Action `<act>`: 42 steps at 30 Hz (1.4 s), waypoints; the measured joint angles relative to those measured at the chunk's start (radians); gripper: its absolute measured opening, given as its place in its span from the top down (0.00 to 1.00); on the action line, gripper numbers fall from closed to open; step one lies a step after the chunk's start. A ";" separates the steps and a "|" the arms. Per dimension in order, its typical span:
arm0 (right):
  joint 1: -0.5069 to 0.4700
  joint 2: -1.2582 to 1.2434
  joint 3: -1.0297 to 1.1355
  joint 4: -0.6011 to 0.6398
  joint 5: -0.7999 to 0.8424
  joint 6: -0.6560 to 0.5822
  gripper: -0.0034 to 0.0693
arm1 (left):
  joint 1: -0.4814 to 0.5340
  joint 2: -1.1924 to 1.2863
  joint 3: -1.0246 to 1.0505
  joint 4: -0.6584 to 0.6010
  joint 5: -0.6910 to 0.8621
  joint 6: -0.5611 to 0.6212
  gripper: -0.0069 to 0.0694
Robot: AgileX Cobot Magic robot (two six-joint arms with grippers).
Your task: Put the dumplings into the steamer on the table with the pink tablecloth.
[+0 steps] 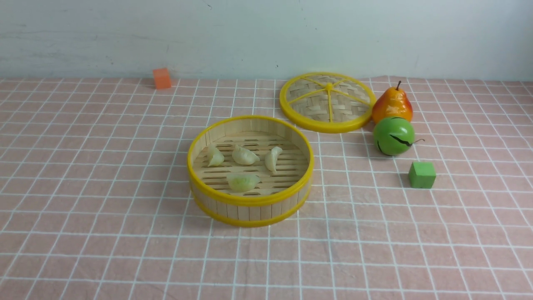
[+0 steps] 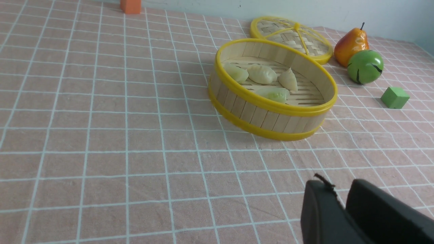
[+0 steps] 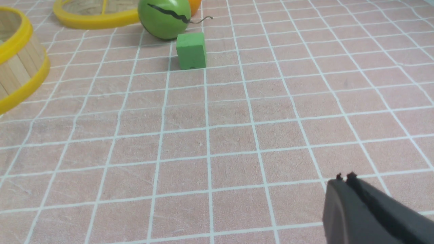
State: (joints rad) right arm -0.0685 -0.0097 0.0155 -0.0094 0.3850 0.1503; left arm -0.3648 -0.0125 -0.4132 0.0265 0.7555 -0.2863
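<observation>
I count four dumplings (image 1: 243,155), all lying inside the one steamer (image 1: 250,200), and one woven lid (image 1: 327,102) lying flat behind it. There are two pieces of toy fruit, one pear (image 1: 392,104) and one round green fruit (image 1: 393,136), plus two cubes: one green cube (image 1: 422,175) and one orange cube (image 1: 162,78). One pink tablecloth (image 1: 83,166) lies under all of it, and each of my two wrist views shows one gripper of mine.

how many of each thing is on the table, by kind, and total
dumplings: 4, all in the steamer
steamer: 1
woven lid: 1
pear: 1
green round fruit: 1
green cube: 1
orange cube: 1
total: 10
</observation>
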 joint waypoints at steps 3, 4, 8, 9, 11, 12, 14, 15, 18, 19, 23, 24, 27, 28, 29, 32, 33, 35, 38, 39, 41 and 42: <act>0.000 0.000 0.000 0.000 0.003 0.000 0.98 | 0.000 0.000 0.000 0.000 0.000 0.000 0.76; 0.000 0.000 0.000 0.000 0.003 0.000 0.98 | 0.000 0.000 0.000 0.000 0.000 0.000 0.76; 0.000 0.000 0.000 0.000 0.003 0.000 0.98 | 0.000 0.000 0.000 0.000 0.000 0.000 0.75; 0.000 0.000 0.000 0.000 0.003 0.000 0.98 | 0.000 0.000 0.000 0.000 0.000 0.000 0.75; 0.000 0.000 0.000 0.000 0.003 0.000 0.98 | 0.000 0.000 0.000 0.000 0.000 0.000 0.75; 0.000 0.000 0.000 0.000 0.003 0.000 0.98 | 0.000 0.000 0.000 0.000 0.000 0.000 0.75; 0.000 0.000 0.000 0.000 0.003 0.000 0.98 | 0.000 0.000 0.000 0.000 0.000 0.000 0.74; 0.000 0.000 0.000 0.000 0.003 0.000 0.98 | 0.000 0.000 0.000 0.000 0.000 0.000 0.74; 0.000 0.000 0.000 0.000 0.003 0.000 0.97 | 0.000 0.000 0.000 0.000 0.000 0.000 0.74; 0.000 0.000 0.000 0.000 0.003 0.000 0.97 | 0.000 0.000 0.000 0.000 0.000 0.000 0.74; 0.000 0.000 0.000 0.000 0.003 0.000 0.97 | 0.000 0.000 0.000 0.000 0.000 0.000 0.74; 0.000 0.000 0.000 0.000 0.003 0.000 0.97 | 0.000 0.000 0.000 0.000 0.000 0.000 0.74; 0.000 0.000 0.000 0.000 0.003 0.000 0.96 | 0.000 0.000 0.000 0.000 0.000 0.000 0.73; 0.000 0.000 0.000 0.000 0.003 0.000 0.96 | 0.000 0.000 0.000 0.001 0.000 0.000 0.73; 0.000 0.000 0.000 0.000 0.003 0.000 0.96 | 0.000 0.000 0.000 0.004 0.000 0.000 0.72; 0.000 0.000 0.000 0.000 0.003 0.000 0.96 | 0.000 0.000 0.002 0.022 -0.002 0.000 0.72; 0.000 0.000 0.000 0.000 0.003 0.000 0.95 | 0.000 0.000 0.008 0.023 -0.015 0.000 0.72; 0.000 0.000 0.000 0.000 0.003 0.000 0.95 | 0.001 0.000 0.044 0.023 -0.101 0.000 0.72; 0.000 0.000 0.000 0.000 0.003 0.000 0.95 | 0.032 0.000 0.126 0.023 -0.295 0.000 0.74; 0.000 0.000 0.000 0.000 0.003 0.000 0.95 | 0.049 0.000 0.153 0.023 -0.354 0.000 0.75; 0.000 0.000 0.000 0.000 0.003 0.000 0.95 | 0.104 0.000 0.220 0.022 -0.487 0.000 0.79; 0.000 0.000 0.000 0.000 0.003 0.000 0.95 | 0.134 0.000 0.250 0.022 -0.535 0.000 0.81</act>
State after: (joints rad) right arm -0.0685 -0.0097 0.0151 -0.0093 0.3882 0.1503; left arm -0.2303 -0.0125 -0.1636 0.0483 0.2202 -0.2863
